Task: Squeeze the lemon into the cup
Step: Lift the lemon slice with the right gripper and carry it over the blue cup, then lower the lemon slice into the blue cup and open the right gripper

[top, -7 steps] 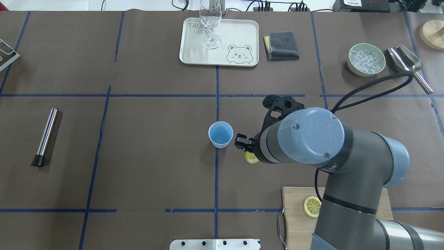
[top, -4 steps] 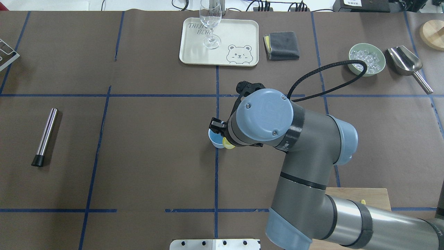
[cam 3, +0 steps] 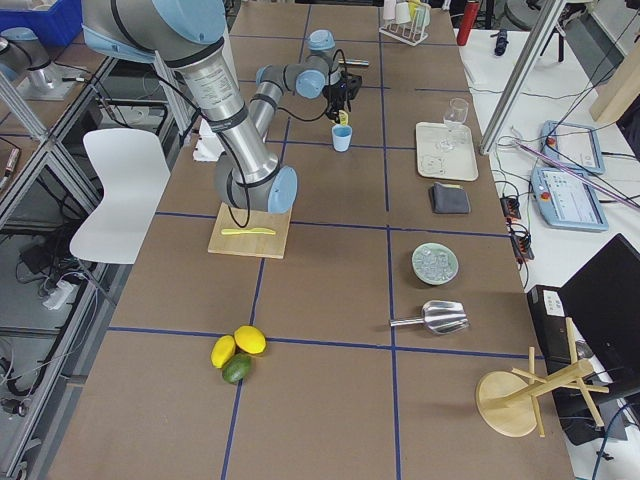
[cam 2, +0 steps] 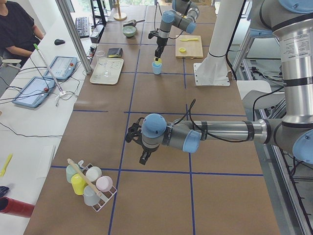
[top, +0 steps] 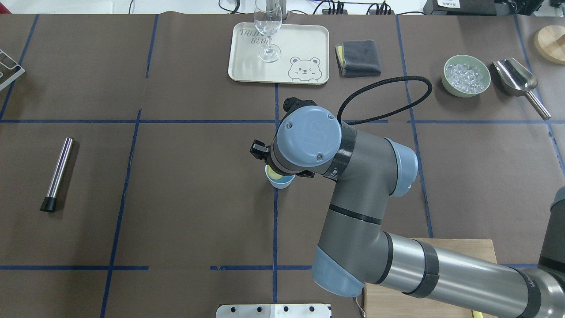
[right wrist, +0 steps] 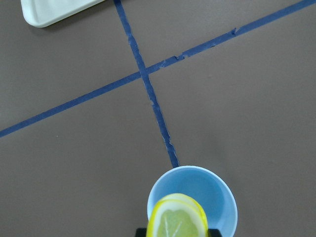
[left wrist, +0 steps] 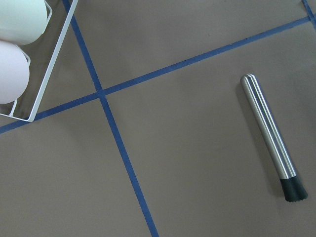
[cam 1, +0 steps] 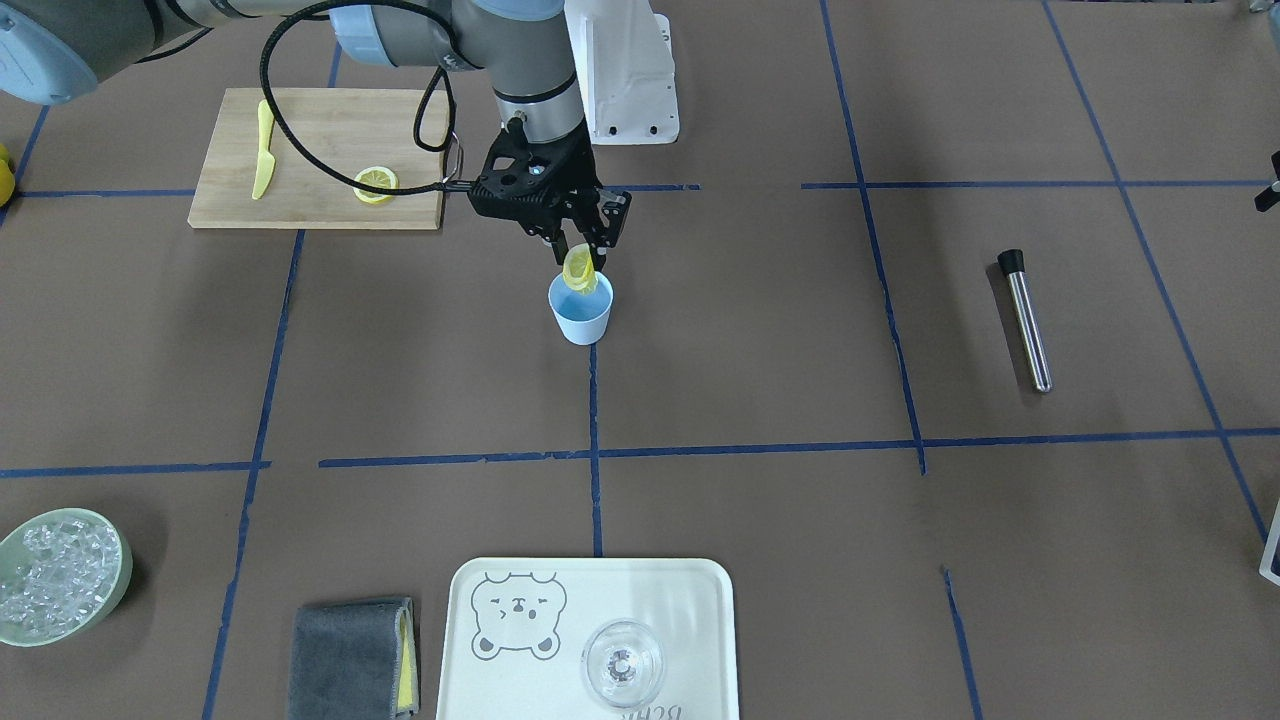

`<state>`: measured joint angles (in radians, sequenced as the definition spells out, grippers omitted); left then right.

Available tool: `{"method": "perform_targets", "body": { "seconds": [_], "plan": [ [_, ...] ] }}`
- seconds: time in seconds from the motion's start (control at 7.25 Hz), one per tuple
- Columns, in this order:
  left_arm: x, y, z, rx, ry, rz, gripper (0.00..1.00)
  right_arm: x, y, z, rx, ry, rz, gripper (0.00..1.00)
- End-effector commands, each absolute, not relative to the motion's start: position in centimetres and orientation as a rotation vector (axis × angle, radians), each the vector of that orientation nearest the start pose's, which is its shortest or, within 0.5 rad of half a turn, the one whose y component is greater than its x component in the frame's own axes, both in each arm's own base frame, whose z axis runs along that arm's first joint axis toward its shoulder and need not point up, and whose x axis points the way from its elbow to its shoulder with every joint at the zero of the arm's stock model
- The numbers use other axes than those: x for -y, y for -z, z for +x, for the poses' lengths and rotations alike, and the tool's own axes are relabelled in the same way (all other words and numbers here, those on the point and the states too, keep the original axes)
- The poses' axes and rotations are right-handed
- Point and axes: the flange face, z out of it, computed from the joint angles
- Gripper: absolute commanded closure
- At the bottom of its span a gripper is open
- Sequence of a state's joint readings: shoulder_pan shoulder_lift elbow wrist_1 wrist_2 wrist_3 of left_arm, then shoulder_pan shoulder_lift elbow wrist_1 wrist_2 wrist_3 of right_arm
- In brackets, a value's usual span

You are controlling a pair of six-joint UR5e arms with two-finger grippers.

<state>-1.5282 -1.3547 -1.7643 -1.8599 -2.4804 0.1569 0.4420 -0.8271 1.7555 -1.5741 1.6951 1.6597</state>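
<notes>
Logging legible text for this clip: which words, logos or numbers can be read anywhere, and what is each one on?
"TAIJI" above "BEA", with the rest hidden behind the clear wine glass: printed on the cream rectangular tray with a bear drawing.
Teal tablet screens in the left side view: too small to read.
Nothing else is legible.
</notes>
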Motion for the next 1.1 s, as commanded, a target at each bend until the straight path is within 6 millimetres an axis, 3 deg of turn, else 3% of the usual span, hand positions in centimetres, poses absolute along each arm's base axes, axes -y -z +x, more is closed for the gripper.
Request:
{"method": "perform_targets", "body": {
  "seconds": [0.0,0.14,0.69,0.83,0.97],
  "plan": [
    [41.5,-61.8,-3.7,-0.892,-0.307,0.302,0.0,39.5,-14.3,-55.1,0.928,-0.436,0.049,0.36],
    [41.5,-61.8,-3.7,-0.892,-0.307,0.302,0.0,39.6,-14.4,-55.2,0.925,-0.435,0.049,0.29],
    [41.5,-61.8,-3.7,-0.892,-0.307,0.302,0.0,39.7,-14.7,-55.3,0.919,-0.433,0.048,0.19],
    [41.6,-61.9,-3.6,-0.893,-0.297,0.295,0.0,40.3,-14.4,-53.8,0.933,-0.427,0.02,0.14],
    [42.1,-61.7,-3.2,-0.902,-0.252,0.266,0.0,41.4,-16.4,-49.0,0.953,-0.433,-0.047,0.0]
  ]
}}
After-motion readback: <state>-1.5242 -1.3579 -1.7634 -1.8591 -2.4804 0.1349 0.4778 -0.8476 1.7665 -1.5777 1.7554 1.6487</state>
